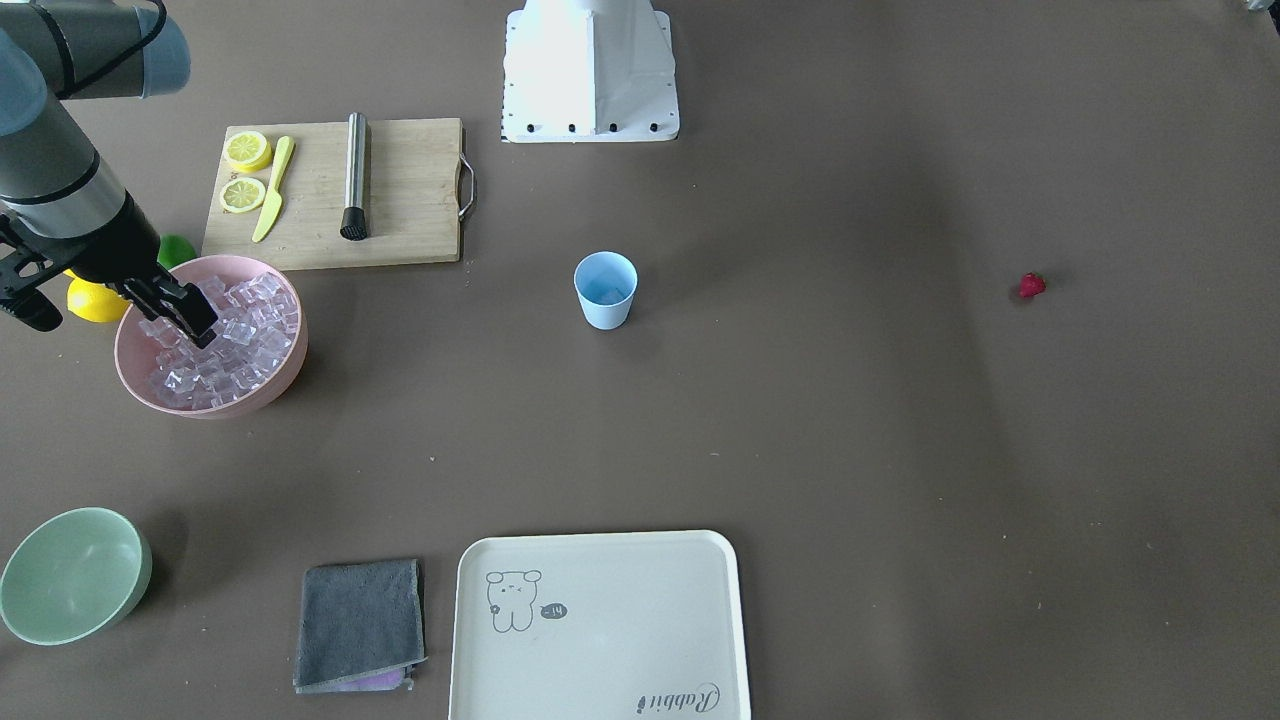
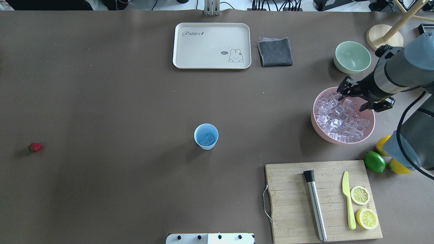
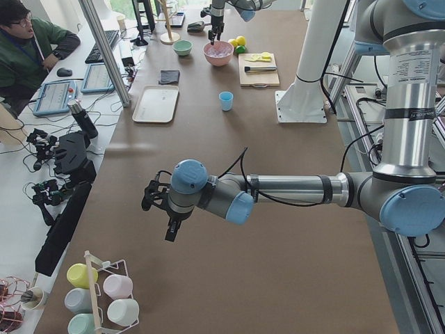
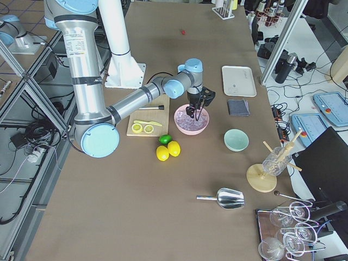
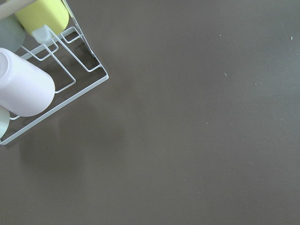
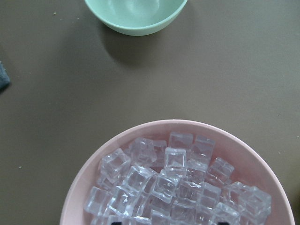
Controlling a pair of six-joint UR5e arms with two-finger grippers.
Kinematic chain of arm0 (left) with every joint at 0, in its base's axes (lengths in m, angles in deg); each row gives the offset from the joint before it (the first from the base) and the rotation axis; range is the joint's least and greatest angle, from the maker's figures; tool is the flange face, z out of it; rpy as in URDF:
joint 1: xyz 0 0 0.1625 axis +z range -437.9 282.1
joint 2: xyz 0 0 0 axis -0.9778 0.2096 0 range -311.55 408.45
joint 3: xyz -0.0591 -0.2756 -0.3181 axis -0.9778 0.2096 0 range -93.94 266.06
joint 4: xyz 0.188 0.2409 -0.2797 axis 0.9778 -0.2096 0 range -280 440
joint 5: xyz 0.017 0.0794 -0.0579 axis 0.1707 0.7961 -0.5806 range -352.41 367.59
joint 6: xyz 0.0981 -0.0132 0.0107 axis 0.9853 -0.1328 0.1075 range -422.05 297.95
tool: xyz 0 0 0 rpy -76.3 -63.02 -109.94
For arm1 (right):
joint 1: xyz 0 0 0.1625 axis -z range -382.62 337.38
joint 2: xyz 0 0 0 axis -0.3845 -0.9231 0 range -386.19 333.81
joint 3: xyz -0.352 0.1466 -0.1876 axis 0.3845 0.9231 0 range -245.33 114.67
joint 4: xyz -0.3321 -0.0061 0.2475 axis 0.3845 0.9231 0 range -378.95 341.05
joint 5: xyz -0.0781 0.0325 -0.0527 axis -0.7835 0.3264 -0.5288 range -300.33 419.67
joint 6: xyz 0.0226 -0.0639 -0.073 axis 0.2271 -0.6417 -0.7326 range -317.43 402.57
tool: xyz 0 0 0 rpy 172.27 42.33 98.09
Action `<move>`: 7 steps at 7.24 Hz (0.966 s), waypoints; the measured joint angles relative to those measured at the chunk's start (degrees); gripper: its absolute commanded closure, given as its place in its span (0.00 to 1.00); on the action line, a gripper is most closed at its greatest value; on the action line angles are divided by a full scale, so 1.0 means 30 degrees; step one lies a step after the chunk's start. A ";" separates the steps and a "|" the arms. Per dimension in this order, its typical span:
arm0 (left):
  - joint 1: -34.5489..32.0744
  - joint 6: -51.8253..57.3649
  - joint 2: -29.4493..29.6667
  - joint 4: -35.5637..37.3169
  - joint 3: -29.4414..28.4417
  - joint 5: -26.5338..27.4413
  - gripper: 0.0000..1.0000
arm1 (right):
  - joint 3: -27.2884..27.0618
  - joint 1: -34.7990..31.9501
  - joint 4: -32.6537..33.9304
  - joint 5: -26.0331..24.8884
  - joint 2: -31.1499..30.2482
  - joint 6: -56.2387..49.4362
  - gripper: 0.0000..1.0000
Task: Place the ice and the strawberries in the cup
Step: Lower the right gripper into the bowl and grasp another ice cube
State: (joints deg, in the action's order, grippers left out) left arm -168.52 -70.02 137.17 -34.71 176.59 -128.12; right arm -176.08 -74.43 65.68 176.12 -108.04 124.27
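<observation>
The light blue cup (image 1: 605, 290) stands upright mid-table, also in the overhead view (image 2: 206, 136); something clear seems to lie in its bottom. The ice (image 1: 240, 335) fills a pink bowl (image 2: 318, 130) and shows close up in the right wrist view (image 6: 178, 187). My right gripper (image 1: 190, 318) is open, its tips above the cubes (image 2: 340, 90). One tiny red strawberry (image 2: 35, 147) lies alone far off on the table's other side (image 1: 1031, 286). My left gripper (image 3: 167, 212) hovers over bare table near a mug rack; it is open.
A green bowl (image 2: 352, 57) sits beyond the pink bowl. A cutting board (image 2: 291, 203) holds a muddler, a yellow knife and lemon halves. A lime (image 2: 374, 162) and lemons lie beside it. A cream tray (image 2: 212, 45) and a grey cloth (image 2: 274, 51) lie at the far edge.
</observation>
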 measured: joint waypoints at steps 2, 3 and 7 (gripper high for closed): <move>0.0000 -0.0032 0.0047 0.0002 0.0147 0.0000 0.02 | 0.0080 0.0403 -0.0003 -0.0111 0.0230 0.1612 0.30; 0.0000 -0.0031 0.0070 0.0002 0.0217 0.0000 0.02 | 0.0123 0.0767 0.0002 -0.0132 0.0370 0.2355 0.32; 0.0000 -0.0011 0.0102 0.0009 0.0934 0.0000 0.02 | 0.0615 0.1728 0.0011 -0.0112 0.0597 0.4061 0.38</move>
State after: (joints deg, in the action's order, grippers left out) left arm -168.52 -70.05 137.48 -34.68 179.39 -128.12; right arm -174.24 -69.25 65.71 175.78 -106.25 136.46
